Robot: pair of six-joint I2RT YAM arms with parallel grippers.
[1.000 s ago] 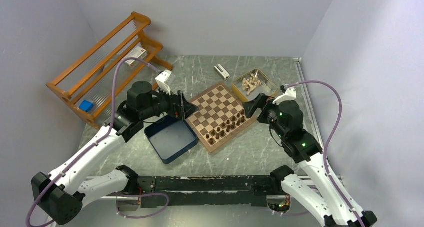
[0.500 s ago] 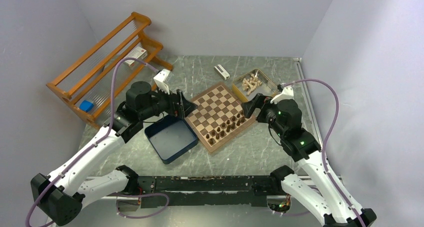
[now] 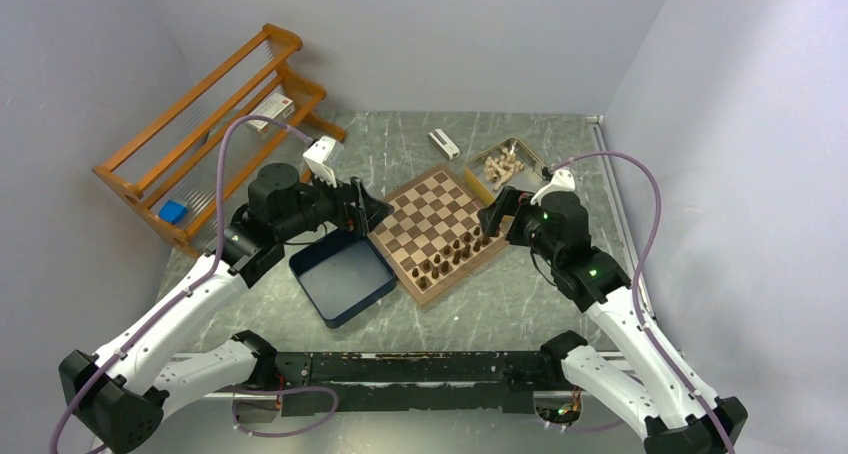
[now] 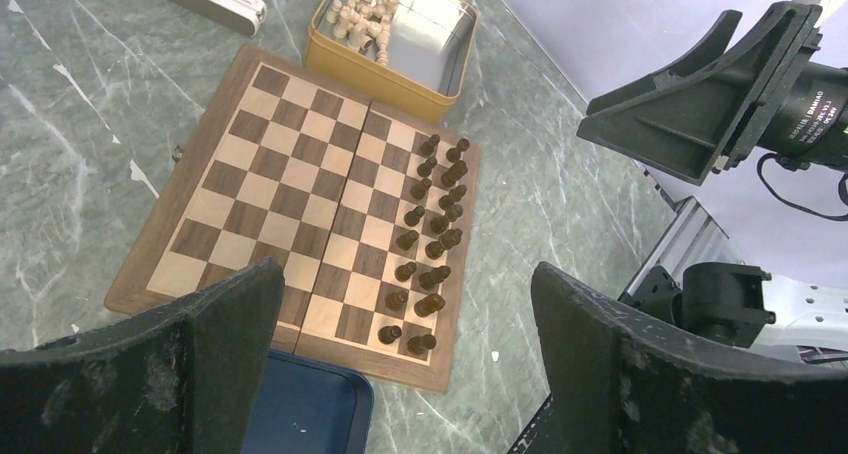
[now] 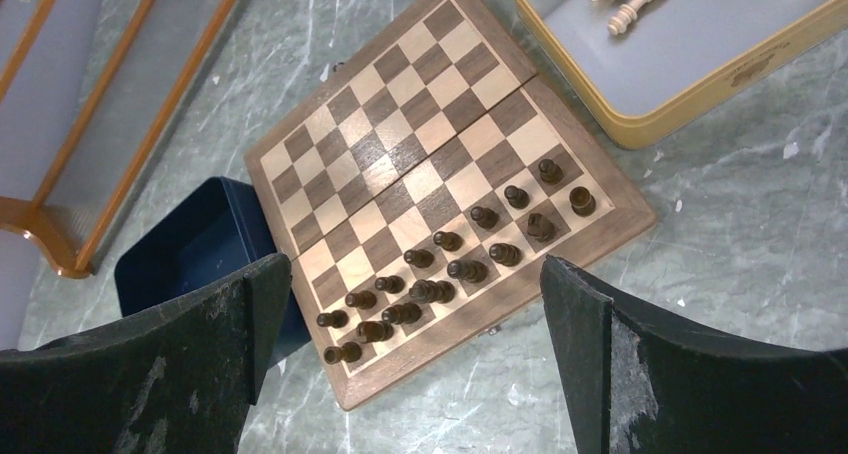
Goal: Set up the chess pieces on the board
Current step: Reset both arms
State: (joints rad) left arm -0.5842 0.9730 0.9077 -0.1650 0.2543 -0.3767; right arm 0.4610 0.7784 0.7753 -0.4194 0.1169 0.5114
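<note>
The white print on my right wrist's black motor [image 4: 818, 124] is too small to read. A grey marbled tabletop [image 3: 500, 304] lies between pale lilac walls [image 3: 450, 34]. Both my arms reach forward. My left gripper [image 3: 370, 206] and right gripper [image 3: 497, 212] hover on either side of the square wooden chessboard [image 3: 425, 209], jaws spread wide, holding nothing. The small dark brown wooden chess pieces [image 3: 455, 254] stand in two rows along its near-right edge.

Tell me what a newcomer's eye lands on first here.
The chessboard sits mid-table, with dark chess pieces lined in two rows along just one edge. The left end effector and the right end effector hover open on either side of it. Beyond it, a yellow tin holds pale pieces.
</note>
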